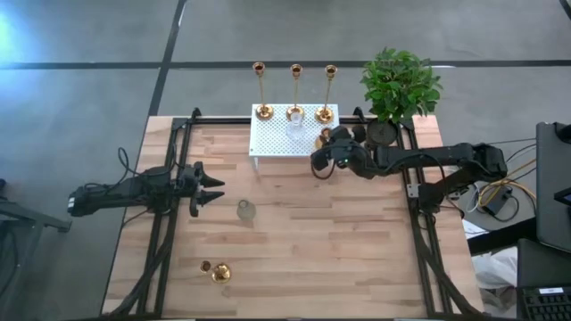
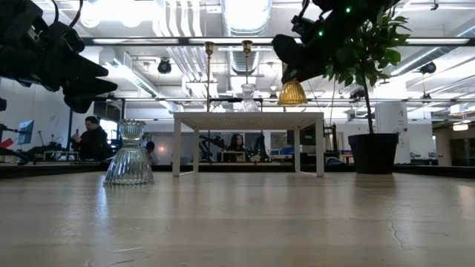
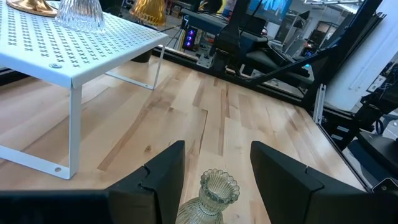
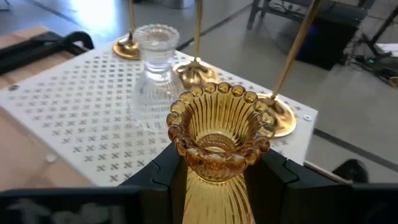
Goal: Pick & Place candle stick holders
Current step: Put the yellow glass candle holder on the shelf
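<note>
Right gripper (image 4: 211, 177) clamps amber holder (image 4: 217, 134), upright; rack (image 4: 74, 112) just ahead below. Left gripper (image 3: 214, 174) unclenched, clear holder (image 3: 214, 199) on the table ahead of fingers.

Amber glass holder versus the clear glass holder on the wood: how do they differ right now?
The amber glass holder is gripped in the right tool and lifted beside the white rack; the clear glass holder stands free on the table, ahead of the open left tool. Both are ribbed glass.
</note>
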Controlling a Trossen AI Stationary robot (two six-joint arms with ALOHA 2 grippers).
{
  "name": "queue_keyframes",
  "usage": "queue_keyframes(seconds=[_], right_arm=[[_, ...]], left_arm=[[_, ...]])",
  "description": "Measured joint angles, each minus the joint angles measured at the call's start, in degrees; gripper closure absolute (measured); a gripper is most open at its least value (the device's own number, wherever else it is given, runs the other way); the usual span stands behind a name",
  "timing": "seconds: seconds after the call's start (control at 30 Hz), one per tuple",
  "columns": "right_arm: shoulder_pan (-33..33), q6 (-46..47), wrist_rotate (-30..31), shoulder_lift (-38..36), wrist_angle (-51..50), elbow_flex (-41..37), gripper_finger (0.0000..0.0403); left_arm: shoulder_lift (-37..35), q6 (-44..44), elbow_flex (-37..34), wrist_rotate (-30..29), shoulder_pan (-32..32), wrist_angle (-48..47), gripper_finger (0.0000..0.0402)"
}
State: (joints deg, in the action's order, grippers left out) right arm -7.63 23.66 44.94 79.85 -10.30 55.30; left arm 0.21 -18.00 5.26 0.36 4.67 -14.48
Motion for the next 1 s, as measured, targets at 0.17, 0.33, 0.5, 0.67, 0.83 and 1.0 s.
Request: queue_keyframes(seconds=[0.17,0.33,0.5,0.67,0.83,1.0], right_arm=[[-2.2,-1.9,-3.4,0.0,6.1,-2.6,0.0286],[-3.6,-3.1,-3.1,0.0,6.2,-3.2,0.0286],[-4.1,-3.3,-3.4,-0.1,6.2,-3.3,0.0286],[-4.1,-2.5,-3.5,-0.1,6.2,-3.9,0.0286],[-4.1,-1.3,-3.6,-0.1,6.2,-4.7,0.0286],[-4.0,0.4,-3.4,-0.4,6.3,-5.5,0.0286]], left_arm=[[0.0,0.0,0.0,0.0,0.0,0.0,0.0213],[0.0,0.0,0.0,0.0,0.0,0.0,0.0213],[0.0,0.0,0.0,0.0,0.0,0.0,0.0213],[0.0,0.0,0.0,0.0,0.0,0.0,0.0213],[0.0,0.0,0.0,0.0,0.0,0.0,0.0213],[0.0,0.0,0.0,0.0,0.0,0.0,0.0213]])
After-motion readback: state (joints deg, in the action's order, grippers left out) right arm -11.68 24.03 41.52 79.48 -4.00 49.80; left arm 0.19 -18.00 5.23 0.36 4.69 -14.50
